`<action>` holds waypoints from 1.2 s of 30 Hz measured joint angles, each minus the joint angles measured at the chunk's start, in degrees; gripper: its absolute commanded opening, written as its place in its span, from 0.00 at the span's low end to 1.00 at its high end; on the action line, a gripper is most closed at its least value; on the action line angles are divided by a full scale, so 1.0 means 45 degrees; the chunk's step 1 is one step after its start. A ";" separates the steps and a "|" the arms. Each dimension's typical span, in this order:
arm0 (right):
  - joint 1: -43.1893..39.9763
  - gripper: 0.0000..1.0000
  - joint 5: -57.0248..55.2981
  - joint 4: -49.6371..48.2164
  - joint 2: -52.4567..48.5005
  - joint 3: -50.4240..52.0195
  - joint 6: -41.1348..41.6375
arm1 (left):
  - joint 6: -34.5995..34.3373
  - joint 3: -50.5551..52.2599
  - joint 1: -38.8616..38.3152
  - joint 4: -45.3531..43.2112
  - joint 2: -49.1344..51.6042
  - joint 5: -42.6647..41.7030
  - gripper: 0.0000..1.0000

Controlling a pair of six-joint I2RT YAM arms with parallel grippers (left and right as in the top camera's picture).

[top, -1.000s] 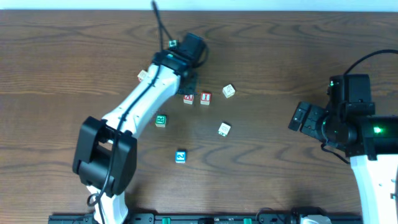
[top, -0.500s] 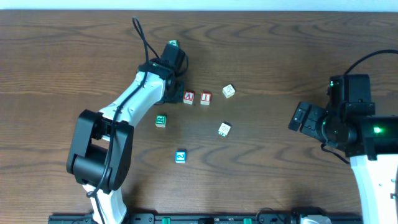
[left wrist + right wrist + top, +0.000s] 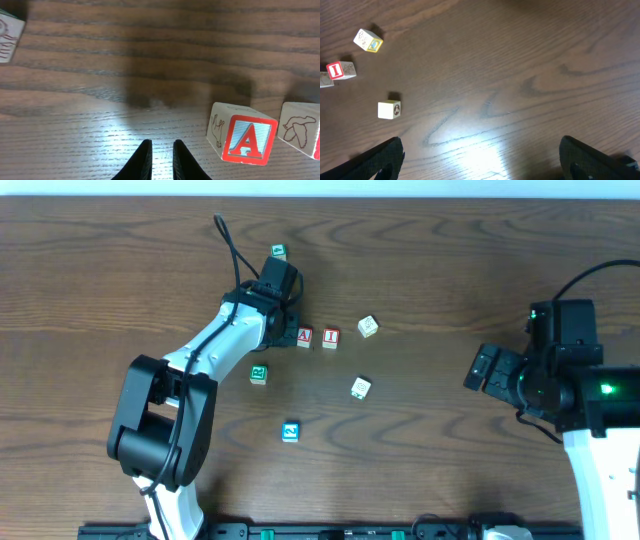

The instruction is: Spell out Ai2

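A red-letter A block [image 3: 304, 337] and a red-letter I block [image 3: 330, 337] stand side by side at the table's middle. In the left wrist view the A block [image 3: 243, 139] is right of my fingers, with the I block's side [image 3: 301, 129] beyond it. A green block [image 3: 259, 374] lies below left of them; its marking is too small to read. My left gripper [image 3: 285, 331] [image 3: 159, 147] is shut and empty, just left of the A block. My right gripper [image 3: 485, 370] [image 3: 490, 165] is open and empty at the far right.
A blue block [image 3: 291, 431] lies toward the front. White blocks lie at the upper right [image 3: 368, 326] and lower right [image 3: 361, 388] of the pair. A small green block [image 3: 277, 251] lies at the back. Another picture block [image 3: 7, 30] sits left of my left gripper.
My left arm has come down, and its gripper now sits just left of the A block. The blocks and the right arm have not moved.
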State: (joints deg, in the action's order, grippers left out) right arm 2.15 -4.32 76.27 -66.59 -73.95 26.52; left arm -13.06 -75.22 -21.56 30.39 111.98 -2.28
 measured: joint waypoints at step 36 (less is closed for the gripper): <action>0.0000 0.99 0.0000 0.0000 0.0000 0.0000 0.0000 | -0.0146 0.0335 -0.0971 -0.1107 0.0000 -0.0170 0.18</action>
State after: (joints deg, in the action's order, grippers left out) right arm 2.15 -4.32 76.27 -66.59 -73.95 26.52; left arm -13.72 -73.71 -25.93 25.41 111.98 -3.05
